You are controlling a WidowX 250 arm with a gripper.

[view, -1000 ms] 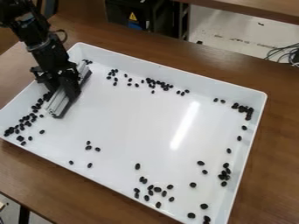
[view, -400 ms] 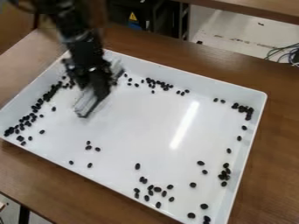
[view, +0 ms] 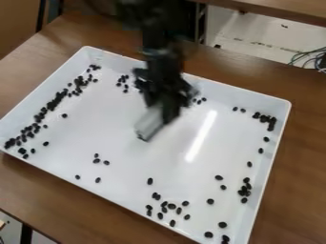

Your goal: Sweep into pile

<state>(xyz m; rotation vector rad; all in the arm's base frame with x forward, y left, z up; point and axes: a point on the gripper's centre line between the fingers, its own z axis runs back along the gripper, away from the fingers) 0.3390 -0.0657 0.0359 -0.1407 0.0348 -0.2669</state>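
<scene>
The black gripper (view: 164, 110) hangs over the upper middle of the white tray (view: 223, 126), shut on a grey bar-shaped sweeper (view: 150, 125) that slants down to the lower left. Black beans lie scattered near the tray's walls. A long band of beans (view: 45, 110) follows the left wall, and a small group (view: 122, 82) sits left of the gripper. More beans (view: 170, 207) lie along the near side, with clusters (view: 244, 191) at the right wall and in the upper right corner (view: 270, 121). The arm hides some beans by the far wall.
The tray's raised rim surrounds the beans on a brown wooden table (view: 64, 195). Cables (view: 310, 59) lie beyond the table at the upper right, and another brown surface (view: 280, 8) runs along the top edge.
The gripper and sweeper have moved right from the tray's left side to its upper middle. Beans along the upper left wall are uncovered, and one stands slightly apart from the band.
</scene>
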